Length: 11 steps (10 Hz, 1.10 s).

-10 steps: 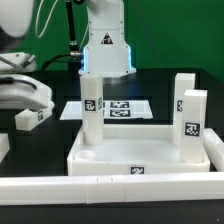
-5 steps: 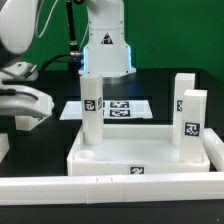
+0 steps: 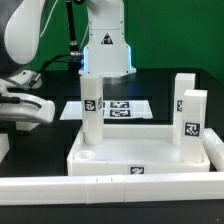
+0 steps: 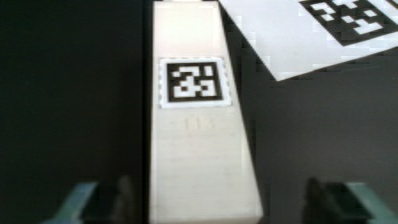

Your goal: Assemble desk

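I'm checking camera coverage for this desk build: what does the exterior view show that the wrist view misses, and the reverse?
Only the exterior view shows the standing legs and the arm's base. Only the wrist view shows the tool straddling a loose leg, one finger on each side, contact unclear; the exterior view hides part of that leg behind the tool's housing. Both show the marker board.

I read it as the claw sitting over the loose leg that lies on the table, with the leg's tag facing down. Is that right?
Not quite. The claw does sit over the loose leg lying on the table, but the leg's tag faces up, as the wrist view plainly shows.
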Tool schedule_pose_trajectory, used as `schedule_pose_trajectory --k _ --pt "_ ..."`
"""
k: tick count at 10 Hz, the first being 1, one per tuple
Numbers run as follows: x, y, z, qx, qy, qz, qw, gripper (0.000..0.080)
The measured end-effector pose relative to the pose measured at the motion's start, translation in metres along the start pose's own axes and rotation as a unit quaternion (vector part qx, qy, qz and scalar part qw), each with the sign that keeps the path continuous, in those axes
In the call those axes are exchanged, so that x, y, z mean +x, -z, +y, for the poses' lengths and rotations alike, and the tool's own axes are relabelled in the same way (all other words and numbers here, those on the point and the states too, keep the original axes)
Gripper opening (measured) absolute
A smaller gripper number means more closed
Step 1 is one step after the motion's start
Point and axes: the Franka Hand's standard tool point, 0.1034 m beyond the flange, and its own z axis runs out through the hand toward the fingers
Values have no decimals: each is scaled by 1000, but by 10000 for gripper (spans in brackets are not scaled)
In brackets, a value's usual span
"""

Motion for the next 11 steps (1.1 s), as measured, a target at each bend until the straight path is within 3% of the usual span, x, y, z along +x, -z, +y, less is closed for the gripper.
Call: schedule_pose_trajectory --k 1,8,10,11 --pt "0 0 0 0 0 0 1000 283" --pt "-4 3 -2 -1 1 -7 1000 284" --pt "-33 46 -21 7 17 -4 1000 284" --pt "-47 67 -26 5 24 2 1000 284"
